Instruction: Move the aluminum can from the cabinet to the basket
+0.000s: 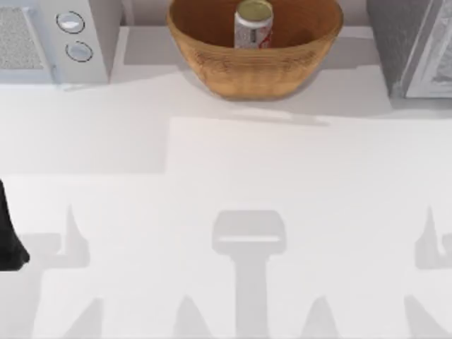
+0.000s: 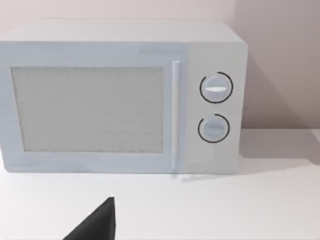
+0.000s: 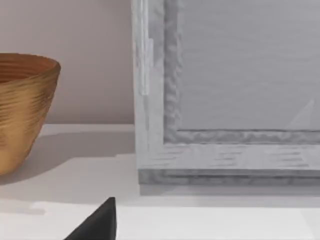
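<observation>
One aluminum can (image 1: 253,25) stands upright inside the wicker basket (image 1: 212,60) at the back middle of the surface (image 1: 226,183), so I judge the job looks done. It is a small, light, thin can, I think, smooth and a bit slippery, and it would dent if squeezed hard. If I had to pick it up again, I would take it by its round side, about halfway up, with a soft squeeze. The cabinet (image 1: 392,42) sits at the back right, and the right wrist view shows its white-framed door (image 3: 225,100) looking closed, with the basket beside it. A white microwave (image 1: 63,35) with two round knobs sits at the back left. My left arm (image 1: 10,240) is parked at the left edge of the surface, well apart from the can. I see a dark tip of the left hand (image 2: 95,225) and of the right hand (image 3: 95,225), but I cannot tell if either is open or closed. Neither hand is near the can.
</observation>
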{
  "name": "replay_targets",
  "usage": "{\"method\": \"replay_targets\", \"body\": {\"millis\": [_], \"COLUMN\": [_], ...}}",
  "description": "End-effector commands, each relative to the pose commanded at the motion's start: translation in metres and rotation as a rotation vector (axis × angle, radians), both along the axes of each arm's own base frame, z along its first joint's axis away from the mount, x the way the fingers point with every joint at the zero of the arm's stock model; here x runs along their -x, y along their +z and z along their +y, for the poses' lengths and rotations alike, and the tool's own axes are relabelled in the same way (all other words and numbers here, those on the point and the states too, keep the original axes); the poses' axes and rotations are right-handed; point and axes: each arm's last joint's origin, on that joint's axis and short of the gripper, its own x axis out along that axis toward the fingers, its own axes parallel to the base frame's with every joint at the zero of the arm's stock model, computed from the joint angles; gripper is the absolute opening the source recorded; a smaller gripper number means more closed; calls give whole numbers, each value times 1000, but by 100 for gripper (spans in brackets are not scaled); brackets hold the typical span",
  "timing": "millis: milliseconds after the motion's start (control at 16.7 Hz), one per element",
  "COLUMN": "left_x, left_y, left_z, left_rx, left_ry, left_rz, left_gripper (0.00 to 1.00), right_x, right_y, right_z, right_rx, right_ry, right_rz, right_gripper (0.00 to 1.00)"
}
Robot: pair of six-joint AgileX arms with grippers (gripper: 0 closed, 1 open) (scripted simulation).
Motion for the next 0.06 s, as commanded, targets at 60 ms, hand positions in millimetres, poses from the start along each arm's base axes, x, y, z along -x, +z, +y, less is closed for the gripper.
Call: {"method": "replay_targets", "body": {"millis": [60], "left_x": [0], "left_y": [0], "left_z": [0], "left_rx": [0], "left_ry": [0], "left_rz": [0], "left_gripper": [100], "right_x": [0], "right_y": [0], "right_z": [0], "right_rx": [0], "right_ry": [0], "right_rz": [0], "right_gripper": [100]}}
